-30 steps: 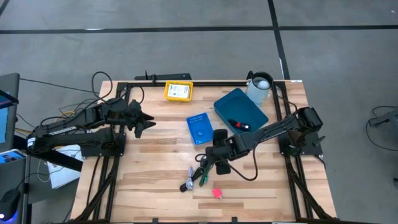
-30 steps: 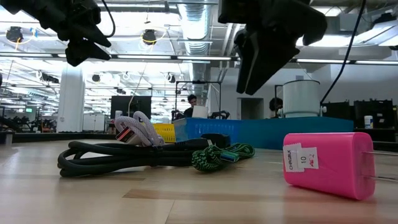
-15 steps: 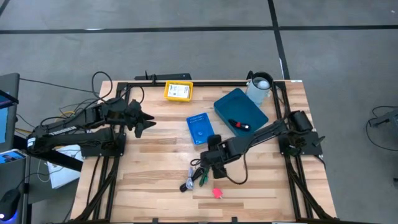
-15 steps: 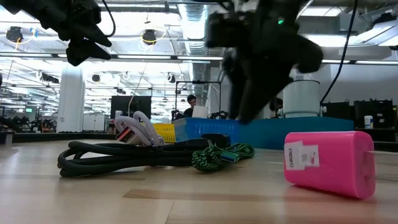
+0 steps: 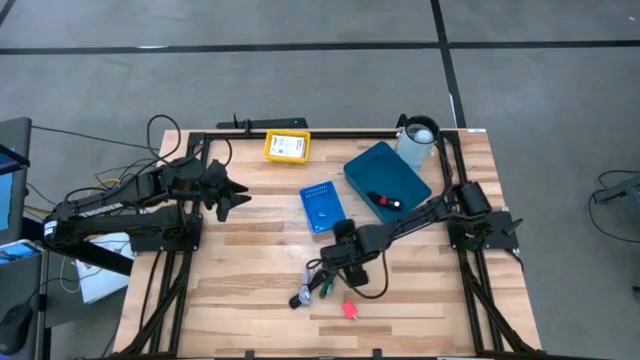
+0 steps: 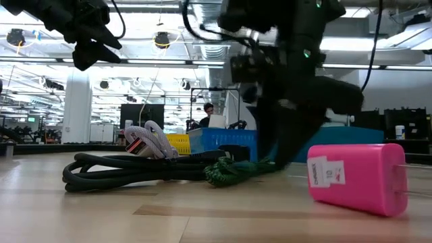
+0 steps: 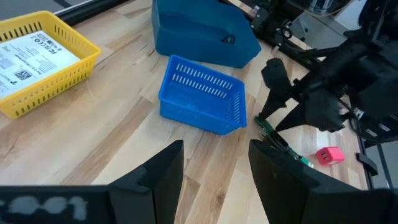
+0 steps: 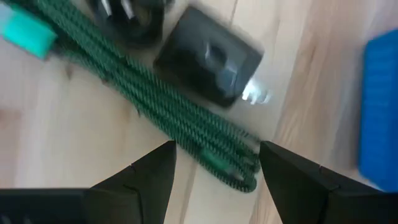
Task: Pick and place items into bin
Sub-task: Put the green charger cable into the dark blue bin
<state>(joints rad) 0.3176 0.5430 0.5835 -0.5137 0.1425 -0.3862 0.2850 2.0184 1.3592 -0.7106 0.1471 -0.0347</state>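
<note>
the right claw [image 5: 330, 268] has dropped low at frame centre, fingers spread and empty, right over the green cable [image 8: 168, 112] beside the black charger [image 8: 208, 56]; a grab looks close. left claw [image 5: 235, 198] waits upper left, fingers apart, holding nothing

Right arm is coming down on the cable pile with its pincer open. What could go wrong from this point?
1. The right pincer hangs open over the braided green cable, which lies tangled with the thick black cable; lifting one may drag the other.
2. The black charger block sits right beside the green cable, so the fingers could nudge it away.
3. The pink rectangular charger lies close and could get bumped.
</note>
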